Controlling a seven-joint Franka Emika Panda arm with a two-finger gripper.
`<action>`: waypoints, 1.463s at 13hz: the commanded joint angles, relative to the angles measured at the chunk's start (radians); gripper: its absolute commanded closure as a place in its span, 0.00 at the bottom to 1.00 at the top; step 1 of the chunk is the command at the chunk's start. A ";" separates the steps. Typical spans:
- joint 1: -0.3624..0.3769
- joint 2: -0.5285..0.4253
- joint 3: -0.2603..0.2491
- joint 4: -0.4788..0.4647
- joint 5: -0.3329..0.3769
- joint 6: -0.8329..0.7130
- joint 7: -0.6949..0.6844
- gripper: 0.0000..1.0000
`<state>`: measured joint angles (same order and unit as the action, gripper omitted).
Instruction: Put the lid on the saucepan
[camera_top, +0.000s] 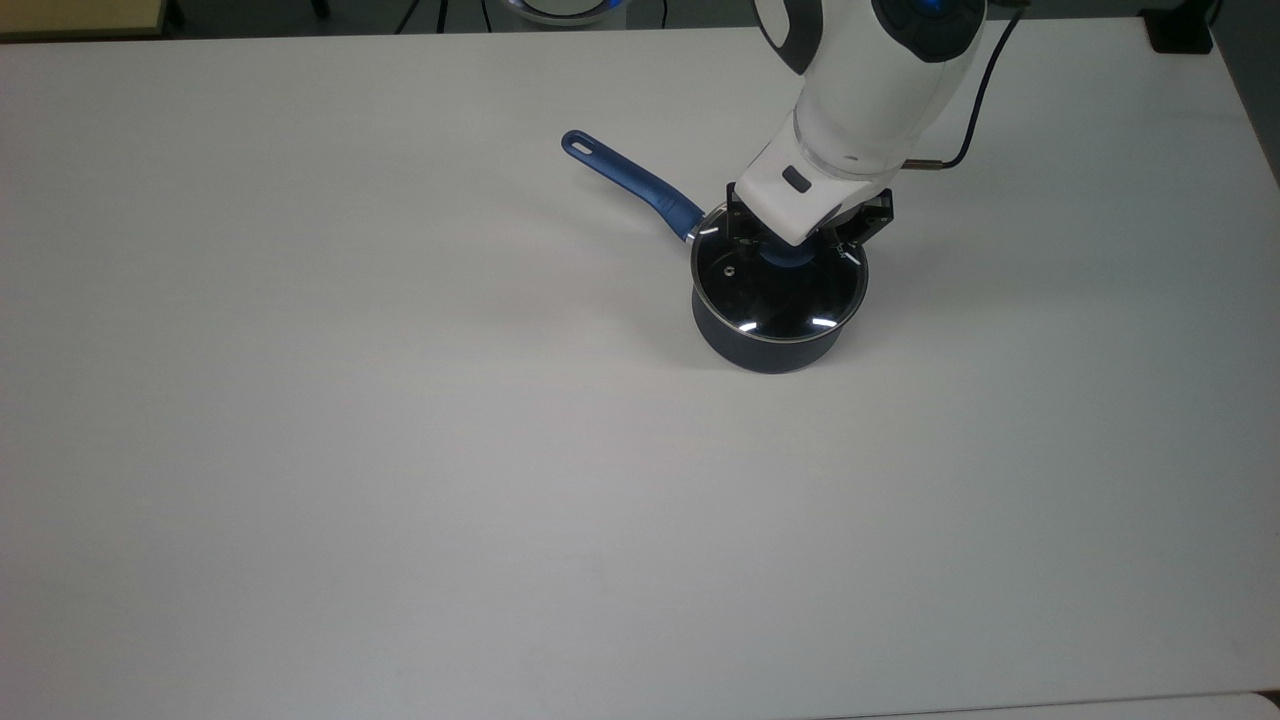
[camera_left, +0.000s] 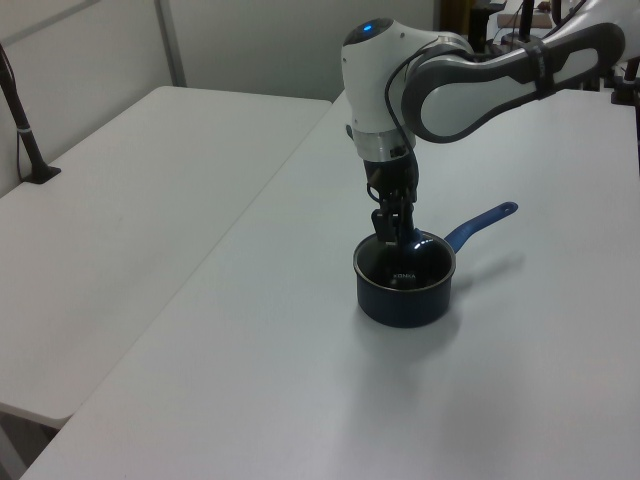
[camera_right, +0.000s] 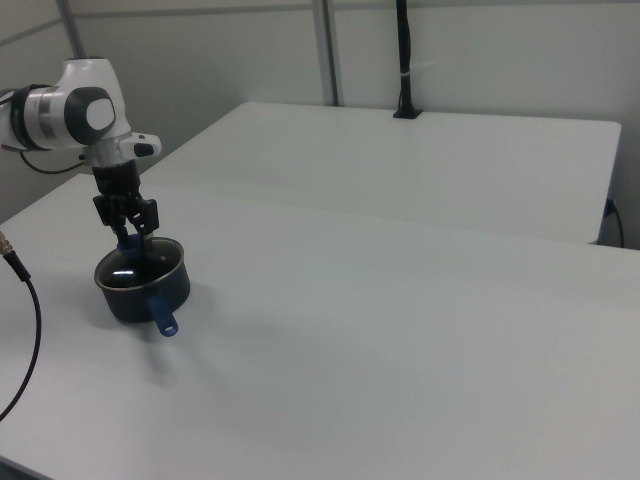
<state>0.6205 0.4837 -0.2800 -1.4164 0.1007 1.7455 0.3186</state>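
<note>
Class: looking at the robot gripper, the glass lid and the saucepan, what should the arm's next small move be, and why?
Probably open the fingers and lift straight up. The round glass lid with the silver rim looks level on the dark navy saucepan with the long blue handle, rim matching rim, while the gripper sits at its blue knob.
</note>
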 joint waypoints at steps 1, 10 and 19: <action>0.005 0.007 -0.001 0.016 0.008 0.008 0.025 0.20; -0.184 -0.164 0.106 0.010 -0.016 -0.061 -0.025 0.00; -0.522 -0.361 0.200 -0.101 -0.127 -0.162 -0.196 0.00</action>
<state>0.0872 0.1801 -0.0618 -1.4713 -0.0089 1.5937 0.1583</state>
